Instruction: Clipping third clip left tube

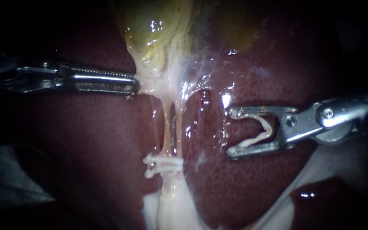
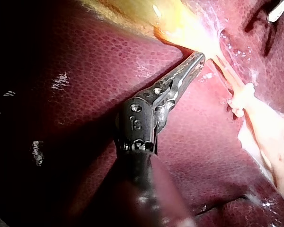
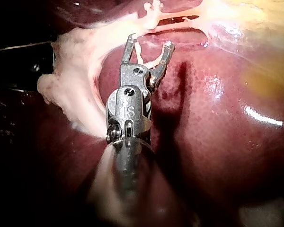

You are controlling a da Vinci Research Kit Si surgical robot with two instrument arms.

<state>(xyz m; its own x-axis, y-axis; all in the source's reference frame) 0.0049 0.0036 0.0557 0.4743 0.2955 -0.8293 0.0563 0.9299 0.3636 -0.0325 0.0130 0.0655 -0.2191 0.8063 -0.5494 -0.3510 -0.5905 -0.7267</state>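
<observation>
Got two small white clips (image 1: 163, 165) across the lower end of the thin pale left tube (image 1: 165, 127), one just above the other. Third not on yet. Slender steel right instrument (image 1: 234, 132) hanging over the dark red mottled liver (image 1: 256, 187), well apart from the tube, off to its right. Jaws spread wide, carrying an open white V-shaped clip (image 1: 264, 127) that touches both of them. Slender steel left instrument (image 1: 135, 88) has its long serrated jaws closed, tips nipping the pale tissue (image 1: 150, 83) at the neck of the yellowish gallbladder (image 1: 158, 25), apparently tensioning the tube. Left to do, by judgement: bring loaded jaws across, straddle the bare stretch above the two clips, squeeze, release.
</observation>
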